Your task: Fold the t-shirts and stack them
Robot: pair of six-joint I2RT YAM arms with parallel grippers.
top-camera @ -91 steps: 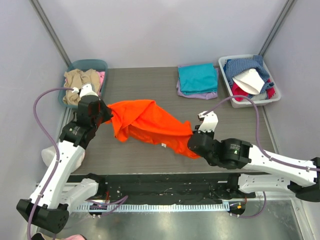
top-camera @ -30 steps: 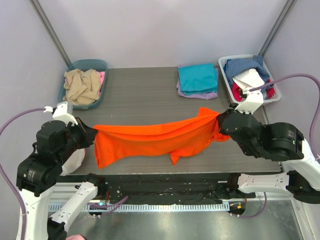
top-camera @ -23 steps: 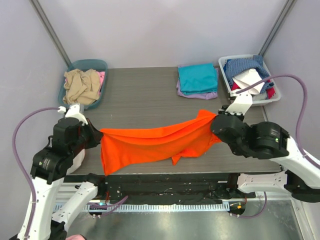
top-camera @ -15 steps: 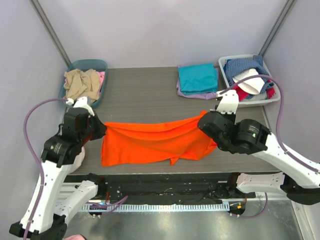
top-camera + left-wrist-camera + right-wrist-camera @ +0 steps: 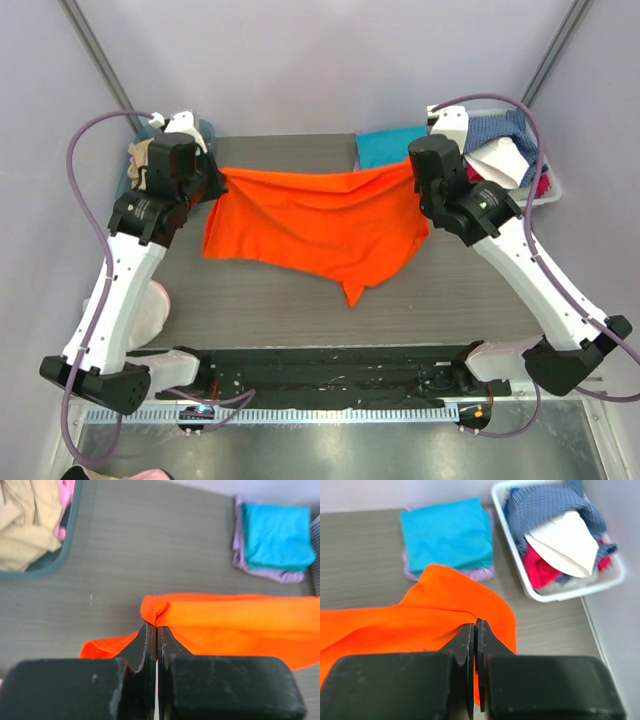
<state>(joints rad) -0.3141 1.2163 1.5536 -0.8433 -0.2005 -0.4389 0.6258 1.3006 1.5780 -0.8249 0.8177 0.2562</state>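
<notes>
The left gripper (image 5: pixel 215 178) was clenched tight on one upper corner of the bright orange cloth t-shirt (image 5: pixel 320 220). The right gripper (image 5: pixel 412 168) was clamped just as tightly on the opposite corner. Between the two grippers the shirt hung spread over the middle of the dark wood-grain worktop (image 5: pixel 250 300), its lowest tip drooping toward the near edge. Three t-shirts showed: the orange one, and a folded teal t-shirt (image 5: pixel 447 532) lying on a folded lavender t-shirt (image 5: pixel 487 572) at the far edge, right of centre. Two bins of clothes sat at the far corners: a teal plastic tub (image 5: pixel 70 535) and a white plastic basket (image 5: pixel 545 597).
</notes>
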